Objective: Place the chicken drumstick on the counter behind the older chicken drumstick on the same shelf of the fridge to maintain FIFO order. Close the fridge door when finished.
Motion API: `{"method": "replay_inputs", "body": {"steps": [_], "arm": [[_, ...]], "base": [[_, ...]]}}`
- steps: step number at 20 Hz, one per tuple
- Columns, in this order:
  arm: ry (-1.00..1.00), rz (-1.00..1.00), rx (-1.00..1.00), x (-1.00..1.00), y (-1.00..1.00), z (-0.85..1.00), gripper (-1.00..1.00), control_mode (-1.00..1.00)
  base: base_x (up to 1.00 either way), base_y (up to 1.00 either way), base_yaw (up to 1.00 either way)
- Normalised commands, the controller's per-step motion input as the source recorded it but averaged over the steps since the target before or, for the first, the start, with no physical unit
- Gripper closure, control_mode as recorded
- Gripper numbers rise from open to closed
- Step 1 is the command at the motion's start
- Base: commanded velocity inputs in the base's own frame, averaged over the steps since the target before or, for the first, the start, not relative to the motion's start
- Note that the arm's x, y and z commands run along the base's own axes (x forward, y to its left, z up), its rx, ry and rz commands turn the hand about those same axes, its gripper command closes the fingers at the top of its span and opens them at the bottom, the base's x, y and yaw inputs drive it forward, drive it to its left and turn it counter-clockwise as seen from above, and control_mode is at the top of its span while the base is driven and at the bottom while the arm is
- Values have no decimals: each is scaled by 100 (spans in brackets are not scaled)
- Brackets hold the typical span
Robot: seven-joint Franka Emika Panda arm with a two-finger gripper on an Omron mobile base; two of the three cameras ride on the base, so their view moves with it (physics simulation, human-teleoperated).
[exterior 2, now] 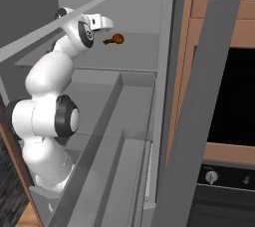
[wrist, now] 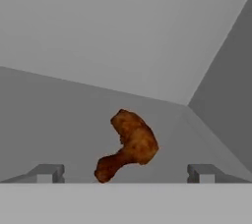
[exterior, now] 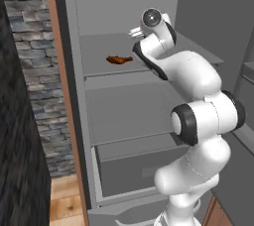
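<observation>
A white robot arm reaches into the open fridge (exterior: 129,116), its pincer (wrist: 125,174) spread wide and holding nothing. On the upper shelf (exterior: 99,56) lies a single drumstick (exterior: 119,60), red-brown and apart from both finger tips (wrist: 47,173). The hand view alone gives its shape: a plump meaty end pointing up and away, the thin bone end pointing toward the camera, set between the two dark tips against the plain grey back wall. The left base view places it on the shelf just left of the wrist, with two more shelves and a bottom drawer (exterior: 134,170) below. The right base view shows the drumstick just beyond the hand and adds the fridge door (exterior 2: 199,121) swung open across the foreground, brown cabinets and a dark oven (exterior 2: 234,96) beyond it. In both base views the finger tips can be seen, and the shelf behind the wrist is covered. Whether a second drumstick lies there cannot be told.
</observation>
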Motion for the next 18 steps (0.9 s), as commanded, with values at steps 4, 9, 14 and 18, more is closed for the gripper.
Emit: {"method": "replay_inputs", "body": {"steps": [4, 9, 14, 18], "arm": [[-5, -2, 2, -100, 1, 0, -100, -100], [0, -5, 8, -100, 2, 0, -100, -100], [0, -7, 11, -100, 11, 7, -100, -100], [0, -10, 11, -100, 13, 19, -100, -100]], "base": [[0, 0, 0], [0, 0, 0], [0, 0, 0], [0, 0, 0]]}}
